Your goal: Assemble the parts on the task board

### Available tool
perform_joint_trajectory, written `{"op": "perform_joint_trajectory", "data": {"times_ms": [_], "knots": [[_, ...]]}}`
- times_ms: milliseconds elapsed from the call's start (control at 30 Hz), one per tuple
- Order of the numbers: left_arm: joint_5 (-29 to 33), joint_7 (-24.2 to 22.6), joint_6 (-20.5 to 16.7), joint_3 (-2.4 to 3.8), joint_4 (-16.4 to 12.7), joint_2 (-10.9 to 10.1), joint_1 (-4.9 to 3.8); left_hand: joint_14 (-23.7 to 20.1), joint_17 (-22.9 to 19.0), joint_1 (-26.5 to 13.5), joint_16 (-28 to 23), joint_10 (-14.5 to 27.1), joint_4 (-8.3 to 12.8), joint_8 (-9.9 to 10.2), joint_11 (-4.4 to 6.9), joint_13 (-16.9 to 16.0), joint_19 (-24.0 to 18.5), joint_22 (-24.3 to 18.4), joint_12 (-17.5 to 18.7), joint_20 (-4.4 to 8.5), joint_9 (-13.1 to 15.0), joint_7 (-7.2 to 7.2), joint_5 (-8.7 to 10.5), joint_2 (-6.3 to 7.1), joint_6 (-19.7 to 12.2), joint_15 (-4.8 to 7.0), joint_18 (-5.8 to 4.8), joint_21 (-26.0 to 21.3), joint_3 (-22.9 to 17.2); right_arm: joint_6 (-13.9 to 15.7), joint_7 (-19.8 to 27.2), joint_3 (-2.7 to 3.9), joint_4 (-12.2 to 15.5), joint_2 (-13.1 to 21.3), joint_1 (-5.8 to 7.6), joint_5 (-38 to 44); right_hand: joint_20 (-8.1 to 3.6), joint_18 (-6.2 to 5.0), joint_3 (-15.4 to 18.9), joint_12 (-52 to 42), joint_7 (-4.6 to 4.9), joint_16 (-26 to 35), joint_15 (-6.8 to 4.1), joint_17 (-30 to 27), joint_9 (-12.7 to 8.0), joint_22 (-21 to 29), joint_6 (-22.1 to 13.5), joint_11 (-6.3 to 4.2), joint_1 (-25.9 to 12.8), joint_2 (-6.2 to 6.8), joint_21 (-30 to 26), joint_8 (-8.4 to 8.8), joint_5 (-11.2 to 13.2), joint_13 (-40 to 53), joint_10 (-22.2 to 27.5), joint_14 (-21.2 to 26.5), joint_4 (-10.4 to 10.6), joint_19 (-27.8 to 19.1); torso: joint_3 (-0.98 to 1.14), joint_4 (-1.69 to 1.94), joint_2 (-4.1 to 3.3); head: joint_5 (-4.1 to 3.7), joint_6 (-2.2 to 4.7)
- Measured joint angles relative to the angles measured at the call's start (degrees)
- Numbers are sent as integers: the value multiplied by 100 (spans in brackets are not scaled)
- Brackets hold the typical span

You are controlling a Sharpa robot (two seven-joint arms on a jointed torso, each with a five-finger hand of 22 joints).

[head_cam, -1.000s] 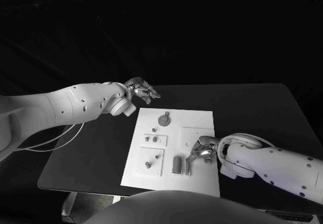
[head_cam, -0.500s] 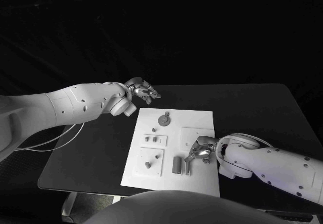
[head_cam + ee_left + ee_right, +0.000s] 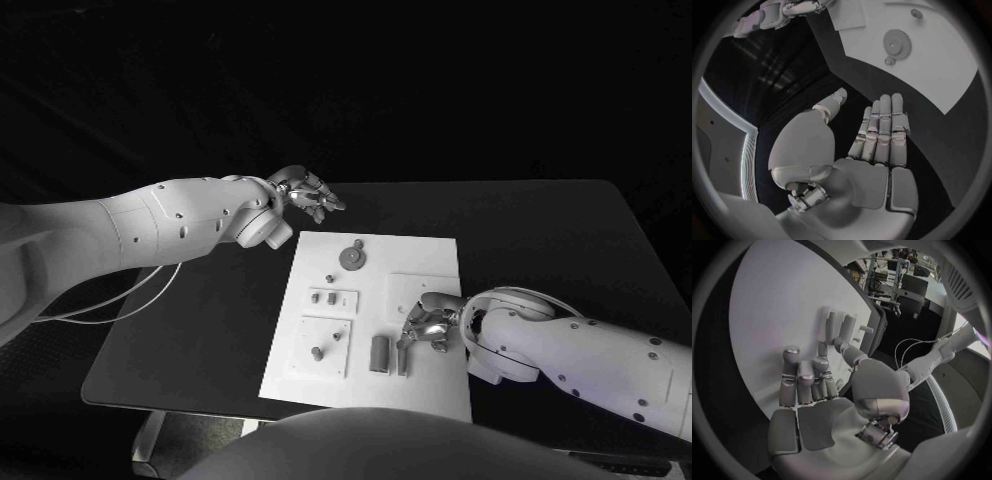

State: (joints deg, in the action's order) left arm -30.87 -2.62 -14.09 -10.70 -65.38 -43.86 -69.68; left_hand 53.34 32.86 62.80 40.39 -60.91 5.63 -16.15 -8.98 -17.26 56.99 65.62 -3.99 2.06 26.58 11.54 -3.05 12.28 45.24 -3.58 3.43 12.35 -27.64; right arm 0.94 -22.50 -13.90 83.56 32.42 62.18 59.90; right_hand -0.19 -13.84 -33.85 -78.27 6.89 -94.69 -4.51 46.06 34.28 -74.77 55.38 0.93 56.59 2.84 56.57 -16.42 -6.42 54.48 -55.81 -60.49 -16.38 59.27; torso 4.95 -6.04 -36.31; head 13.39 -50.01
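The white task board (image 3: 427, 262) lies mid-table. On it are a grey gear (image 3: 352, 258), two small pegs (image 3: 326, 296), a short peg (image 3: 317, 352) on a raised square, and a dark cylinder (image 3: 381, 352) beside a thin bar (image 3: 402, 358). My right hand (image 3: 430, 326) hovers low over the board's right side, just right of the bar. In the right wrist view this hand (image 3: 811, 385) has its fingers stretched over the board (image 3: 773, 315), its thumb reaching toward the cylinder and bar (image 3: 839, 327), and nothing in it. My left hand (image 3: 304, 192) hangs past the board's far left corner, fingers straight (image 3: 879, 135) and empty, with the gear (image 3: 897, 44) ahead of it.
The black table (image 3: 548, 230) stretches to both sides of the board. A pale cable (image 3: 123, 300) hangs off the table's left edge under my left arm. The board's near end (image 3: 361, 395) reaches close to the table's front edge.
My right hand has crept slightly left and nearer, closer to the thin bar and cylinder. The left arm and the parts have not moved.
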Motion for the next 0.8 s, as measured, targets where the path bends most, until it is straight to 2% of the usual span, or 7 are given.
{"op": "perform_joint_trajectory", "data": {"times_ms": [133, 567, 800], "knots": [[-1, 6, 1, -1, 2, -1, 0, 0, 0, 0, 0, 13, 0, 0, -12, 0, 0, 0, 0, 0, -5, 0, 0, 0, 0, 0, 0, 0, 0, -2, 28, -1, -2, 0, -1, -21, 0, 0, 1, 21, -32, 0, 1, 0, 4, -13, 60, -22, 74, -74, 0, -34, 5, 0, -22, 0, -1, 0, 1, -1, 0, 5, 0], [-3, 24, 4, -1, 3, -1, 0, 0, 4, 0, 0, 23, 0, 0, -20, 0, -3, 4, 0, -3, -5, 0, 0, 0, 0, 0, 0, 0, 0, 64, 104, -9, -28, 7, -11, -178, 42, -9, 33, 22, -70, 0, -12, 56, 54, -17, 159, -63, 72, -166, 0, -71, 6, 5, -63, -14, 18, 0, 3, -3, 0, 10, 0], [-4, 31, 6, 1, 1, -3, -1, 0, 4, 0, 0, 25, 0, 0, -17, 0, -4, 4, 0, -4, -4, 0, 0, 0, 0, 0, 0, 0, 0, 76, 105, -12, -27, 13, -11, -198, 42, -17, 97, 55, -67, 0, -15, 10, 65, -16, 161, -63, -24, -70, -2, -70, 6, 5, -63, -15, 51, 1, 2, -2, 0, 3, 0]]}}
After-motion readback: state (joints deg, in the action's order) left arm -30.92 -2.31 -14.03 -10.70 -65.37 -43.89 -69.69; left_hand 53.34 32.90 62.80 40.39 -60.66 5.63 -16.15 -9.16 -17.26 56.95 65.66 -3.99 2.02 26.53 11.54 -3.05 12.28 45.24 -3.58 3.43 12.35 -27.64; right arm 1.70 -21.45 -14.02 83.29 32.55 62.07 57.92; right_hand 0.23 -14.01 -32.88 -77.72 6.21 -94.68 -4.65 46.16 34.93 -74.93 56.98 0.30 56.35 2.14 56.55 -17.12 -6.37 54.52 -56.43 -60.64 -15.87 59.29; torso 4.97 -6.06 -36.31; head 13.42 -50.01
